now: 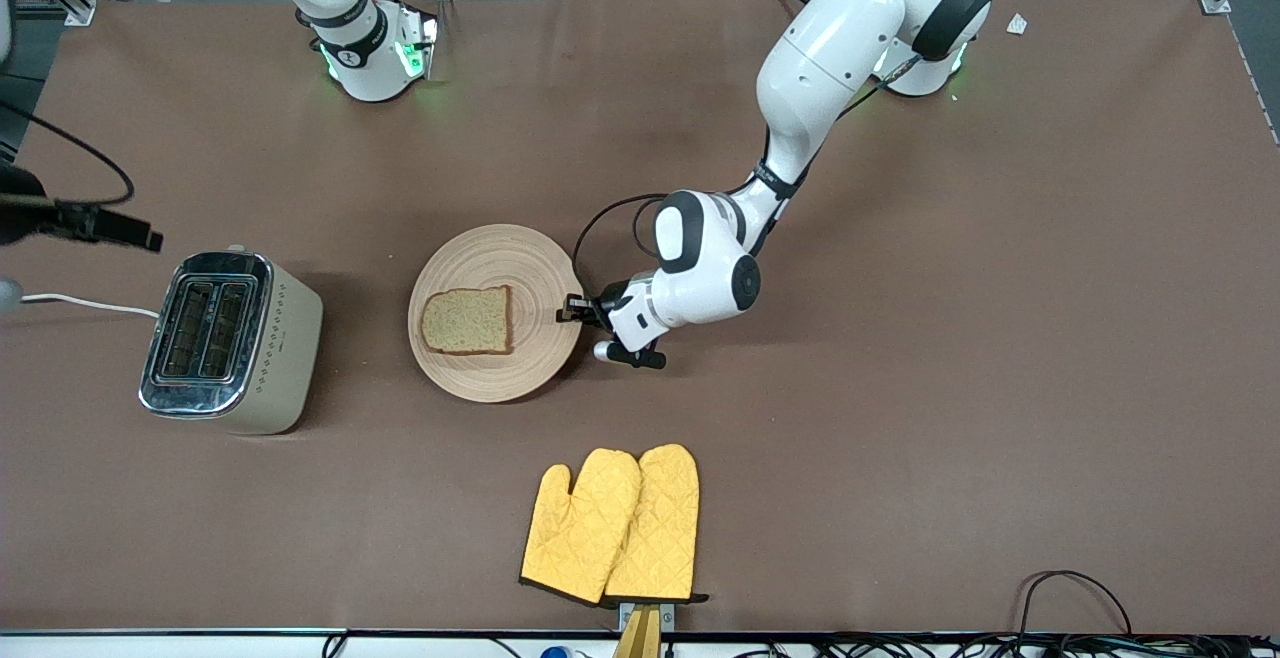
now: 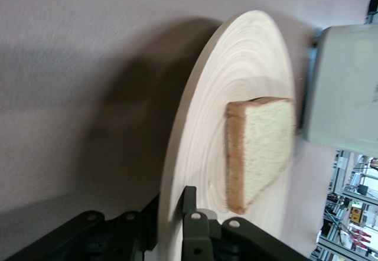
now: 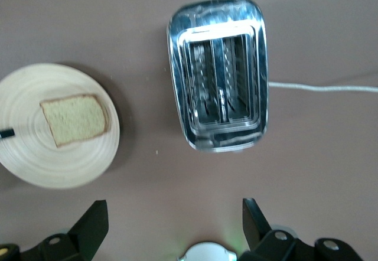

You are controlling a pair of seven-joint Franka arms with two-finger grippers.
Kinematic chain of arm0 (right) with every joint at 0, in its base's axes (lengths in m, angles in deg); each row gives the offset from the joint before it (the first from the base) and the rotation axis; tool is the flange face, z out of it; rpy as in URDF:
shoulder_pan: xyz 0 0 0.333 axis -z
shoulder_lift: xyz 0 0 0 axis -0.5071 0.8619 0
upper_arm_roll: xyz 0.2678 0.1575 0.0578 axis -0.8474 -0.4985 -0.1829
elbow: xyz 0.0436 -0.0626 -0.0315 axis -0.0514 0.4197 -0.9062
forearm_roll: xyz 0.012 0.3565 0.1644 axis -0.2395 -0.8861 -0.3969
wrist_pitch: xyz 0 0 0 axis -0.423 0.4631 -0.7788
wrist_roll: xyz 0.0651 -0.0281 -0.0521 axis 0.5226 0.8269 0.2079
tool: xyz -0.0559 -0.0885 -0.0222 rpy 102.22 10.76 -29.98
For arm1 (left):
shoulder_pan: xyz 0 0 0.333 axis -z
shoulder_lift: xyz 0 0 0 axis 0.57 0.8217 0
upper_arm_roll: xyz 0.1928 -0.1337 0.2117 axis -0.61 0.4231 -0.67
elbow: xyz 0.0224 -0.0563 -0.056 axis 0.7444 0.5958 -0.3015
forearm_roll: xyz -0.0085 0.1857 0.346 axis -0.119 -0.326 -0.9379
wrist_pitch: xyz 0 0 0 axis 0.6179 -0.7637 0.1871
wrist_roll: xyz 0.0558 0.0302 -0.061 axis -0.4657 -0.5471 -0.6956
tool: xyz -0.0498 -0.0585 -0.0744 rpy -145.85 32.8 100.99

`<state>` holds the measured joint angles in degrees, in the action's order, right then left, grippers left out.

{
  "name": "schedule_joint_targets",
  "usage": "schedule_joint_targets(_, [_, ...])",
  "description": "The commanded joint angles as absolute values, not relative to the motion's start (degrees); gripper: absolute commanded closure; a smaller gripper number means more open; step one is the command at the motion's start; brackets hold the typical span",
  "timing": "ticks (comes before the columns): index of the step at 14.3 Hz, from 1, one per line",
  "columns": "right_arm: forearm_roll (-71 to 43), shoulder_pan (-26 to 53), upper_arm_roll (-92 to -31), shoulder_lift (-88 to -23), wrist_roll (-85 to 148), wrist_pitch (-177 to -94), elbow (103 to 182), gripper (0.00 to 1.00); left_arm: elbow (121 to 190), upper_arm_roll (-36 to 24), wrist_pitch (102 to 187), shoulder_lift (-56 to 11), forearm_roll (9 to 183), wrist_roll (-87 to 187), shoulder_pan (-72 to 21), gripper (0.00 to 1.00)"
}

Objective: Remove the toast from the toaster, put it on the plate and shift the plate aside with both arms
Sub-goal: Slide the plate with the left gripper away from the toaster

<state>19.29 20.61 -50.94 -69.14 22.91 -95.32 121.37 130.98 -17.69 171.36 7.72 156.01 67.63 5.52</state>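
Note:
The round wooden plate (image 1: pixel 500 248) lies on the brown table near its middle, with the toast (image 1: pixel 467 320) flat on it. My left gripper (image 1: pixel 575 310) is at the plate's rim on the side toward the left arm's end. In the left wrist view its fingers (image 2: pixel 189 197) are shut on the rim of the plate (image 2: pixel 248 66), one above and one below, with the toast (image 2: pixel 263 143) close by. My right gripper (image 3: pixel 174 219) is open and empty, high over the table beside the toaster (image 3: pixel 218 72). Its view also shows the plate (image 3: pixel 35 155) and toast (image 3: pixel 75 119).
A steel toaster (image 1: pixel 230 338) with empty slots stands toward the right arm's end, its white cord trailing off the table's edge. Two yellow oven mitts (image 1: pixel 615 523) lie nearer to the front camera than the plate. Cables run along the front edge.

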Motion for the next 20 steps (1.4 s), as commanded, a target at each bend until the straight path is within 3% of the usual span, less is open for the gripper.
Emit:
schedule_joint_targets(1, [22.4, 20.1, -51.8, -75.9, 21.3, -96.9, 127.6, 0.0, 136.0, -18.1, 163.5, 0.2, 156.1, 67.9, 0.8, 0.98])
schedule_joint_targets(3, [22.4, 20.0, -51.9, -81.1, 21.3, -104.6, 136.9, 0.0, 136.0, -18.2, 156.7, -1.7, 153.5, 67.9, -4.2, 0.98])
schedule_joint_targets(4, [22.4, 19.8, -52.0, -81.8, 21.4, -106.5, 137.9, 0.0, 135.7, -18.0, 153.7, -2.3, 150.5, 68.0, -6.7, 0.98])
schedule_joint_targets(10, [22.3, 20.4, -51.6, -81.7, 21.3, -109.5, 138.0, 0.0, 135.4, -17.8, 131.0, -2.8, 141.6, 80.3, -27.2, 0.98])
schedule_joint_targets(15, [22.2, 20.4, -51.5, -81.7, 21.4, -108.9, 137.6, 0.0, 132.3, -18.2, 116.8, 1.5, 137.6, 94.5, -44.1, 0.98])
schedule_joint_targets(20, [22.2, 20.0, -51.7, -81.7, 21.0, -108.8, 136.6, 0.0, 126.3, -18.9, 113.7, 8.7, 131.8, 105.5, -55.6, 1.0])
